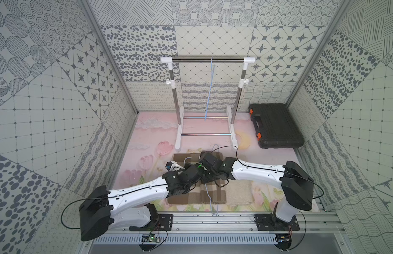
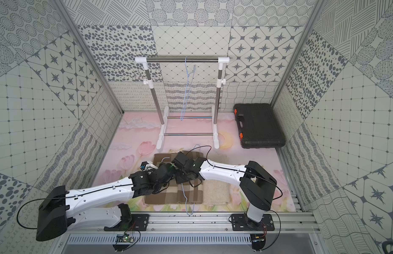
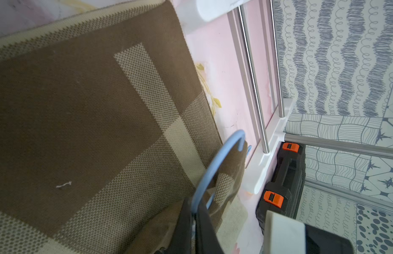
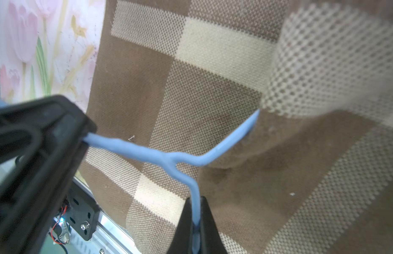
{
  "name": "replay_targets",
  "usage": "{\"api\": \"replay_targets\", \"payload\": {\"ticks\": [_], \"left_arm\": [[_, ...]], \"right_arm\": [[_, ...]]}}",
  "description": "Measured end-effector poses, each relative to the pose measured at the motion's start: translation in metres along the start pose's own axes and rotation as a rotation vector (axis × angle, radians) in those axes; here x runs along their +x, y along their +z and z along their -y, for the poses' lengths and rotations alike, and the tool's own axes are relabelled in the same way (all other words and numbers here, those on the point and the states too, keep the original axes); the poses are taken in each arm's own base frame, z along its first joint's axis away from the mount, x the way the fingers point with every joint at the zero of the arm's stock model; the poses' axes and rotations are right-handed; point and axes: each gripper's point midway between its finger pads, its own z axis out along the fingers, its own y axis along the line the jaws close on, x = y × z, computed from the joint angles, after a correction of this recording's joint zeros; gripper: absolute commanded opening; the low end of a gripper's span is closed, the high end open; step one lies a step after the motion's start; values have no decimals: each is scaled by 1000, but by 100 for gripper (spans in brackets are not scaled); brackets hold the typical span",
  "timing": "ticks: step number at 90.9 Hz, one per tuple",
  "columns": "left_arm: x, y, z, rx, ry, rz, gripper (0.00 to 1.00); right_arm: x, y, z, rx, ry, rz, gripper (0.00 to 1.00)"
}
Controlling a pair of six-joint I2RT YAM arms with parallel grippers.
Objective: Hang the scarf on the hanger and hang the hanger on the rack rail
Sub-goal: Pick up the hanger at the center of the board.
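The left gripper (image 3: 194, 220) is pinched tight on the neck of the hanger (image 3: 215, 162), a light-blue wire one. Its hook curls up over the cloth's edge at the lower middle of the left wrist view. The right gripper (image 4: 196, 222) is clamped just as tightly on one wire of the same hanger, at the bottom centre of the right wrist view, just past the fork where the two wires meet. The other wire goes out of sight behind a raised fold of cloth on the right.

The scarf (image 1: 191, 196), checked in brown and beige, lies on the pink flowered mat (image 1: 147, 136) in the lower middle of both top views. It is under both wrists, and a bit of blue wire shows past its bottom edge. Above it, at the centre, stands the white and steel rack (image 1: 207, 59) with a second hanger (image 1: 209, 92) on its bar. A black case (image 1: 276, 125) lies to the right of the rack.
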Motion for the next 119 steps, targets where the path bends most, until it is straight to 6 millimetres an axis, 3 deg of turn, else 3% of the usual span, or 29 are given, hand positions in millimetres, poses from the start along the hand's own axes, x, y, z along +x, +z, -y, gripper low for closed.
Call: {"api": "replay_targets", "payload": {"ticks": [13, 20, 44, 53, 64, 76, 96, 119], "left_arm": [[-1, -2, 1, 71, 29, -26, 58], [-3, -5, 1, 125, 62, -41, 64], [-13, -38, 27, 374, 174, -80, 61], [-15, -45, 33, 449, 224, -94, 61], [-9, -41, 35, 495, 310, -135, 63], [11, -26, 32, 501, 428, -222, 67], [61, -10, 22, 523, 675, -434, 71], [90, -6, 6, 560, 879, -568, 72]], "right_arm": [[13, 4, 15, -23, 7, -5, 0], [17, 0, 22, -56, 8, 11, 0], [5, -36, 24, -233, 26, 135, 0], [3, -39, 32, -291, 57, 155, 0], [3, -37, 38, -368, 93, 167, 0], [3, -39, 36, -454, 111, 179, 0], [1, -45, 35, -561, 152, 200, 0], [-7, -54, 32, -635, 185, 221, 0]]}}
